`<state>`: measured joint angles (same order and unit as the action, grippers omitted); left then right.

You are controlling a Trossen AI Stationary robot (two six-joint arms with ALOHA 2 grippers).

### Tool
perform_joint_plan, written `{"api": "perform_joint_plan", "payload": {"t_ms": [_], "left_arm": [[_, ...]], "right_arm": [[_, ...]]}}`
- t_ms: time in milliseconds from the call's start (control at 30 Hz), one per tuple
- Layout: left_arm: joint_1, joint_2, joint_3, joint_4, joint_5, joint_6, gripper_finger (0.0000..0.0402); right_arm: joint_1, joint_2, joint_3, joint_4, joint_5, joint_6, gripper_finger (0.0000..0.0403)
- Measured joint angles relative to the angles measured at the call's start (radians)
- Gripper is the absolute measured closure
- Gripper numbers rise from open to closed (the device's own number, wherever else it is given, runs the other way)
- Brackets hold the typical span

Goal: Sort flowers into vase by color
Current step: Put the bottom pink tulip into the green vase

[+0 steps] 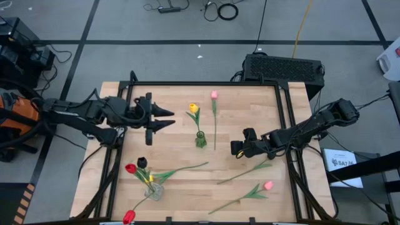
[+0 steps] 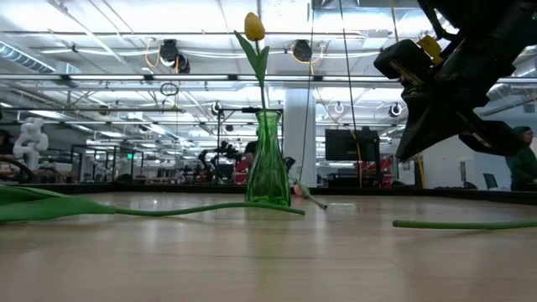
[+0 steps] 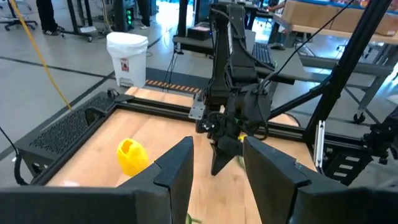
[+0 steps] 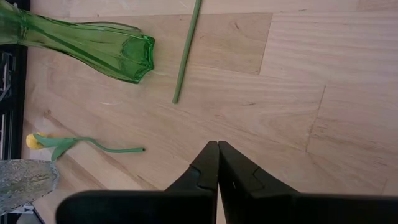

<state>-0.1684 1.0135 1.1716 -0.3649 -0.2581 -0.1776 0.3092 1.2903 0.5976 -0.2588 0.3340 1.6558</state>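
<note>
Right gripper [image 1: 236, 148] is my tool here, jaws together, empty, hovering over the wood. Pink tulip [image 1: 214, 116] lies just ahead of its tips, between them and the green vase [image 1: 200, 139], stem running crosswise to my reach. Left gripper [image 1: 169, 119] sits farther back, fingers apart, holding nothing. I'd guess right is nearer, but must open first.
</note>
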Motion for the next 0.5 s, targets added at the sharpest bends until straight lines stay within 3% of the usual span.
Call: {"api": "perform_joint_plan", "payload": {"t_ms": [500], "left_arm": [[0.0, 0.163, 0.0, 0.036, 0.022, -0.052, 0.0256]], "right_arm": [[0.0, 0.0, 0.0, 0.0, 0.0, 0.0, 0.0403]]}}
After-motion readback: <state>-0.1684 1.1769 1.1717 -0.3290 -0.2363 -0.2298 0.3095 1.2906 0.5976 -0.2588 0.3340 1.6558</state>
